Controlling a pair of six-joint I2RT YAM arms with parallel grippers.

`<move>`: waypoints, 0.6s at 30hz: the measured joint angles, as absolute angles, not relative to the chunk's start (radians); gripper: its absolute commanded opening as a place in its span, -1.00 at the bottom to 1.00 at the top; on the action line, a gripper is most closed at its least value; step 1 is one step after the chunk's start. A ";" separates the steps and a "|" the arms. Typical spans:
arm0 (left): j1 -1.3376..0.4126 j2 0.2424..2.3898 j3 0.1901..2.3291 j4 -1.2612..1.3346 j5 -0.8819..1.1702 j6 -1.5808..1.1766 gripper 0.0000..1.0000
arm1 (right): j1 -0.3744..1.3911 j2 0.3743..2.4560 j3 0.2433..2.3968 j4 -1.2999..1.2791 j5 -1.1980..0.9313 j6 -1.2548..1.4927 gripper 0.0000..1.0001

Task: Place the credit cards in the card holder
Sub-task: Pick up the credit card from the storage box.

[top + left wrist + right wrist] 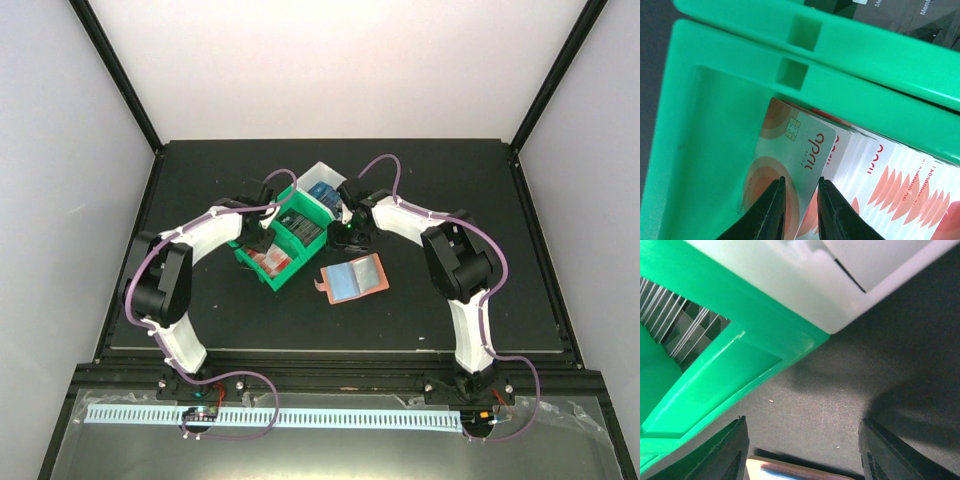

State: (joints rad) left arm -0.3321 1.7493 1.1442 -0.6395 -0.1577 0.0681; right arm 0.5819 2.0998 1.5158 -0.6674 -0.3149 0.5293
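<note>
Several white credit cards [790,150] with red marks lean stacked in a green bin [715,125]. My left gripper [800,197] is down in that bin [262,243], jaws a narrow gap apart astride the front card's long edge, not pressed on it. Dark cards [298,225] fill the neighbouring green compartment. The card holder [352,279] lies unfolded on the black table, pale blue pockets up. My right gripper [805,440] hangs wide open over bare table beside the bin's corner [347,235], with the card holder's edge [790,472] just below its fingertips and nothing between them.
A white bin [320,172] with blue cards [322,192] stands behind the green bin [300,195]. In the right wrist view the green bin's corner [715,390] and the white bin [815,280] are close above my fingers. Black frame posts border the table.
</note>
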 measured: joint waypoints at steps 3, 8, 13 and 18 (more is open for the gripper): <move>-0.331 1.743 1.144 -0.639 -0.171 0.068 -0.55 | 0.582 2.100 1.513 -0.670 -0.315 0.529 0.23; -0.329 1.738 1.144 -0.635 -0.198 0.069 -0.52 | 0.582 2.100 1.512 -0.672 -0.314 0.529 0.23; -0.329 1.738 1.143 -0.623 -0.229 0.069 -0.59 | 0.582 2.100 1.512 -0.672 -0.313 0.528 0.23; -0.329 1.737 1.135 -0.595 -0.266 0.069 -0.64 | 0.582 2.100 1.512 -0.673 -0.313 0.522 0.23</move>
